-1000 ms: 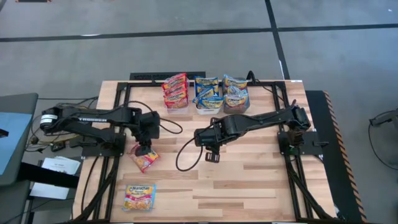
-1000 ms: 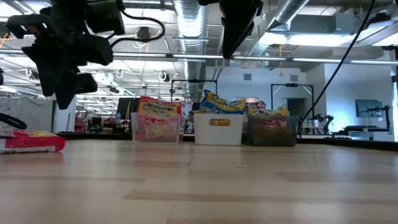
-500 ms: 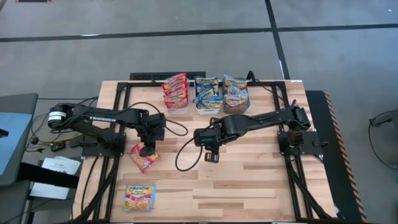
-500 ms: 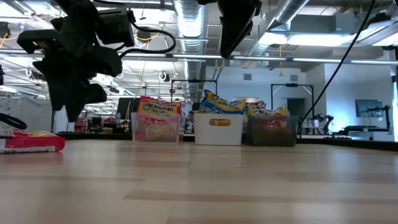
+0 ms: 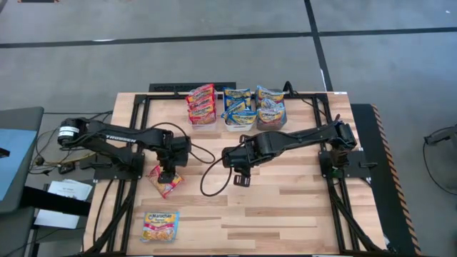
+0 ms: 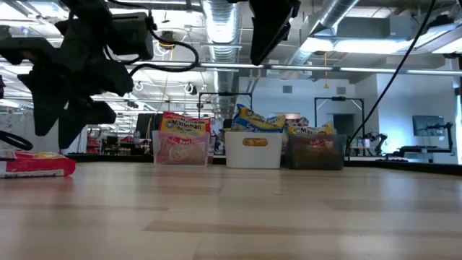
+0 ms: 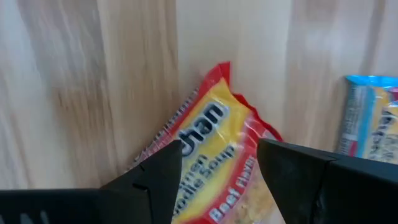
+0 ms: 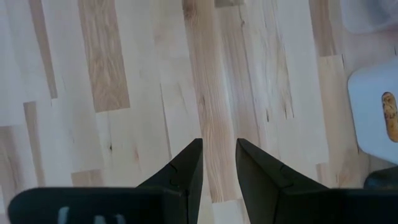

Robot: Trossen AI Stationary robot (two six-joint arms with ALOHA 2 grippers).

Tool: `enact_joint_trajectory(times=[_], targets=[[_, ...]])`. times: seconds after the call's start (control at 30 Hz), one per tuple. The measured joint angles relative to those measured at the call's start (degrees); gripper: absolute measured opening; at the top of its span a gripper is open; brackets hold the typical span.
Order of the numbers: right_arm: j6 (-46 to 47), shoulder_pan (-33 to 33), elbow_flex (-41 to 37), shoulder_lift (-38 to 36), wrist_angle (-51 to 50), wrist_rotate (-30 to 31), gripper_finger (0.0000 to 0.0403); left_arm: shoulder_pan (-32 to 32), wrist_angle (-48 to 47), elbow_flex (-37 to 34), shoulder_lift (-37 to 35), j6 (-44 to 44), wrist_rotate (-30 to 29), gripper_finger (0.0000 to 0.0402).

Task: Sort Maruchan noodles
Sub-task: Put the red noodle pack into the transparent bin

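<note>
A red Maruchan packet lies flat on the table's left half, and it also fills the left wrist view. My left gripper hangs open just above it, one finger over each side, fingers pointing down. A blue-edged packet lies flat near the near-left corner. More packets stand in three bins at the far edge. My right gripper hovers over bare wood at mid-table, its fingers a narrow gap apart and holding nothing.
The clear bin holds red packets, the white bin blue ones and the dark grey bin yellow-orange ones. All three stand in a row at the far edge. A black cable loops below the right arm. Bare wood spans the near-right half.
My left gripper has come down a little toward the red packet, shifted slightly toward the table's right and turned about its wrist. The packets have not moved.
</note>
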Motion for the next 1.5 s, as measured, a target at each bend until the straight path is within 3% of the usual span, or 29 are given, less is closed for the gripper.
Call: enact_joint_trajectory(times=[0.23, 0.73, 1.33, 1.5], targets=[[0.0, 0.3, -0.02, 0.02, -0.13, 0.0, 0.0121, -0.43, 1.13, 0.0, 2.38, 0.25, -2.56, 0.0196], [-0.35, 1.14, -0.02, 0.02, -0.23, 0.02, 0.0121, -1.31, -0.11, 0.38, 13.43, -2.32, 1.19, 0.0191], [0.76, 0.9, -0.02, 0.02, -0.25, 0.11, 0.0121, -1.35, 3.53, 0.08, 13.63, -2.05, 8.77, 0.0017], [1.88, -0.15, -0.02, 0.02, -0.46, 0.18, 0.0121, -1.38, 3.26, 1.17, 13.72, -0.49, 8.63, 0.0003]])
